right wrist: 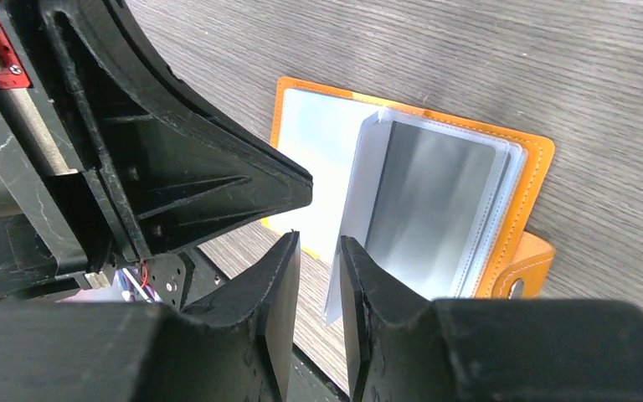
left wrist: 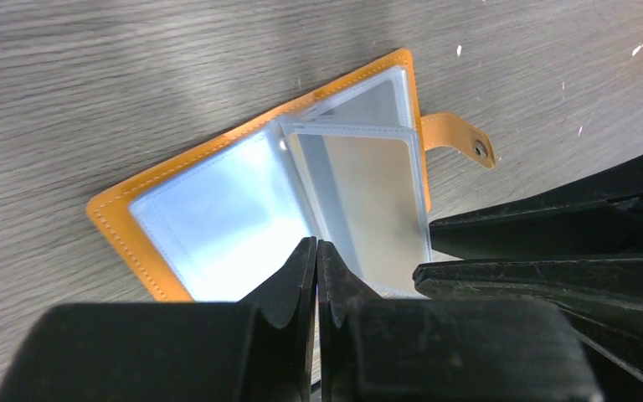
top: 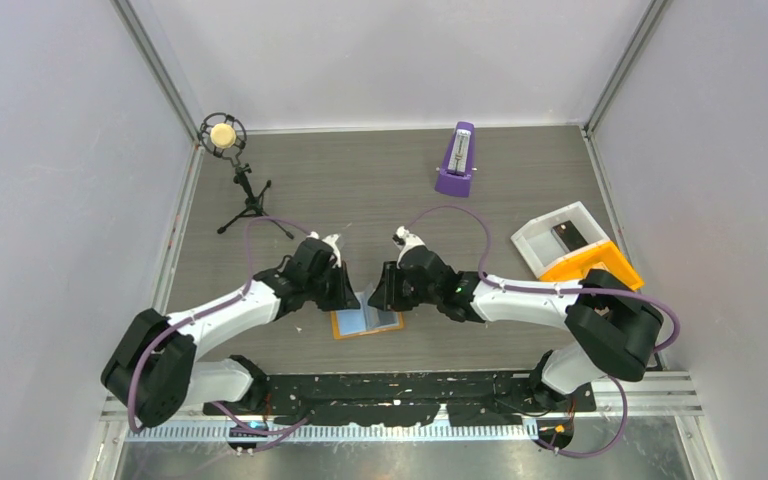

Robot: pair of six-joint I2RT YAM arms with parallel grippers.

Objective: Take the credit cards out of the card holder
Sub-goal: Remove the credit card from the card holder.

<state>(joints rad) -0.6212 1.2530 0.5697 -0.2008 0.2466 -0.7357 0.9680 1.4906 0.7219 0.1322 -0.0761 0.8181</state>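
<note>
The orange card holder [top: 368, 323] lies open on the table between both arms, snap tab [left wrist: 460, 138] to one side. Its clear sleeves hold a light blue card [left wrist: 218, 218] on the flat page and a grey card [right wrist: 431, 197] in a sleeve that stands partly lifted. My left gripper [left wrist: 316, 251] is shut with nothing in it, tips over the holder's far half by the fold. My right gripper [right wrist: 320, 251] is narrowly open. The lifted sleeve's edge [right wrist: 343, 251] sits just beyond its right finger, not pinched. The two grippers [top: 352, 298] [top: 386, 296] face each other over the holder.
A purple metronome [top: 457, 160] stands at the back. A microphone on a tripod [top: 225, 135] is at the back left. A white bin [top: 532, 250] with a black flat card-sized item [top: 568, 235] inside and an orange bin [top: 600, 265] sit at the right.
</note>
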